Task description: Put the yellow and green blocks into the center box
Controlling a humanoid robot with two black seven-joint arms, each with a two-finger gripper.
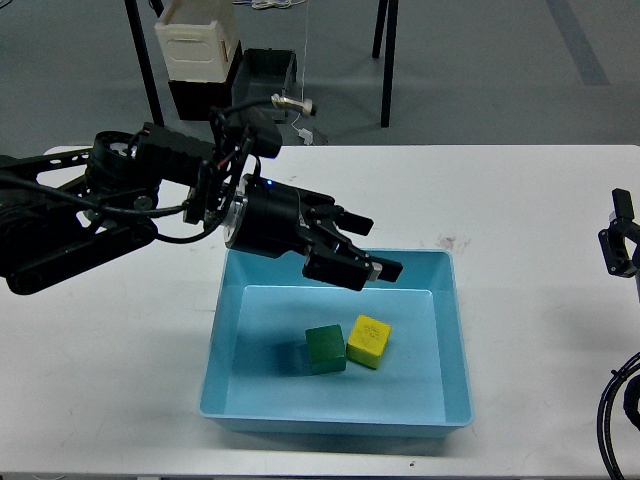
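- 2 small cubes of like size are seen on the floor of the center box, a shallow light-blue tray with sloped walls and a rim.
- The green block is dark and matte; the yellow block is bright, with faint markings on its top face.
- The 2 blocks are set side by side, touching, the green one to the left of the yellow one.
- The tray is rested on the white surface.
- The left gripper is held above the tray's far rim, its fingers spread and nothing gripped.
- The right gripper is glimpsed at the right edge; whether it is released or clenched cannot be told.
- A white bin and a dark bin are seen on the floor beyond the surface.
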